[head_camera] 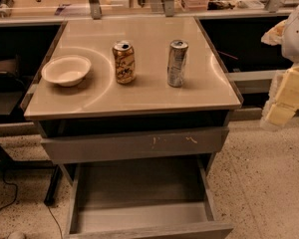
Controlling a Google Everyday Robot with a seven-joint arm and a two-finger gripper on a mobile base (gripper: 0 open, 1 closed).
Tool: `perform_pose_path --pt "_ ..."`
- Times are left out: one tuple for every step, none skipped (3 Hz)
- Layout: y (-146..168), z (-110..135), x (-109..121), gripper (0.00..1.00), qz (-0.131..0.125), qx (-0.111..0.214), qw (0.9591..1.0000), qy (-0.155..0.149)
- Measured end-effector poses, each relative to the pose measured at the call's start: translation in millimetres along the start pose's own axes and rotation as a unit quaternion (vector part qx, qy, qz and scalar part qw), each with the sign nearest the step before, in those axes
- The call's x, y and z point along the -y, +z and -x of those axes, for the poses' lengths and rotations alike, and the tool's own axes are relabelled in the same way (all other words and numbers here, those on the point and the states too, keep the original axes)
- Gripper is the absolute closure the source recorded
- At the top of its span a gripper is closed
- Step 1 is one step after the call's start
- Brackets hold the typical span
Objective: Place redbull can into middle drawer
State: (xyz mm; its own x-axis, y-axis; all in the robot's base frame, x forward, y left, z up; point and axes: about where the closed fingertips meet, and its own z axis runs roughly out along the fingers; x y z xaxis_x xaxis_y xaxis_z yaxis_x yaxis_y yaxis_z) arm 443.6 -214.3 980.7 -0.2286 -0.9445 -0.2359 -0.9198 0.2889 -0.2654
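Observation:
The redbull can [177, 63], tall, slim and silver-grey, stands upright on the beige table top [139, 96], right of centre. The middle drawer [139, 188] is pulled out below the table, and its bare grey floor holds nothing. Its plain front panel is at the bottom edge of the view. My gripper [280, 108], pale yellow and white, hangs at the right edge, off the table's right side and well apart from the can. It holds nothing that I can see.
A shorter gold-brown can [124, 62] stands left of the redbull can. A white bowl [66, 69] sits at the table's left. The closed drawer front with yellowish scratches [134, 144] is above the open drawer. A cluttered bench runs behind. The floor is speckled.

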Motion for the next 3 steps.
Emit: perform_pose_path --pt "17 11 22 0.00 0.006 0.039 0.9987 0.032" --pt "66 37 67 0.00 0.025 0.075 0.9949 0.062" --pt "66 37 67 0.00 0.025 0.075 0.9949 0.062"
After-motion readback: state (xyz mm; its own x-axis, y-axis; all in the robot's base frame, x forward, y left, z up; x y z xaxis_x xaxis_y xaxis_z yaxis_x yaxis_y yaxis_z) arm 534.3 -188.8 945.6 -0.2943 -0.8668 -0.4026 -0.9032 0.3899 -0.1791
